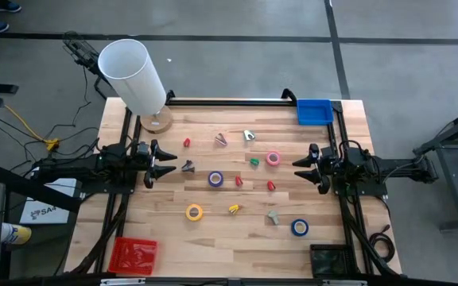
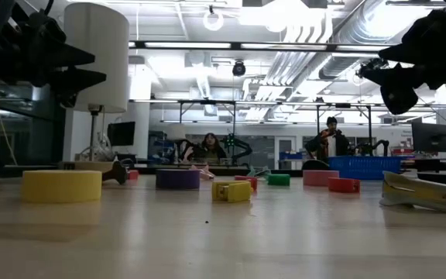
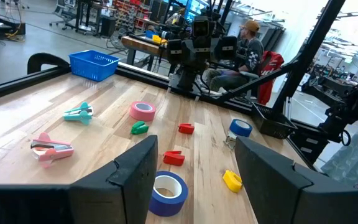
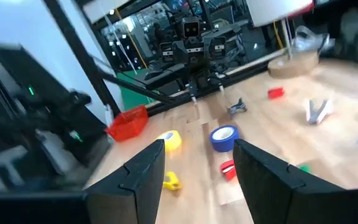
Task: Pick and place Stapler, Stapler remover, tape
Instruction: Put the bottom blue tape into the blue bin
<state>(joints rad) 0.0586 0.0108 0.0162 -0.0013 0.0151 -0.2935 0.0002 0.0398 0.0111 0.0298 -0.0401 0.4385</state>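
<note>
Four tape rolls lie flat on the wooden table: purple (image 1: 215, 179) near the middle, pink (image 1: 273, 158), yellow (image 1: 194, 212) and blue (image 1: 300, 227). Small red staplers (image 1: 238, 181), a green one (image 1: 254, 162) and a yellow one are scattered between them, with claw-shaped staple removers, one dark (image 1: 188, 166), one grey (image 1: 273, 216). My left gripper (image 1: 161, 163) hangs open above the table's left side, the purple tape (image 3: 168, 191) just ahead of its fingers. My right gripper (image 1: 299, 168) hangs open above the right side, facing the purple tape (image 4: 224, 137).
A blue basket (image 1: 314, 111) sits at the far right corner, a red basket (image 1: 133, 256) at the near left corner and a black tray (image 1: 330, 260) at the near right. A white lamp (image 1: 133, 75) on a wooden base stands far left. People sit beyond the table.
</note>
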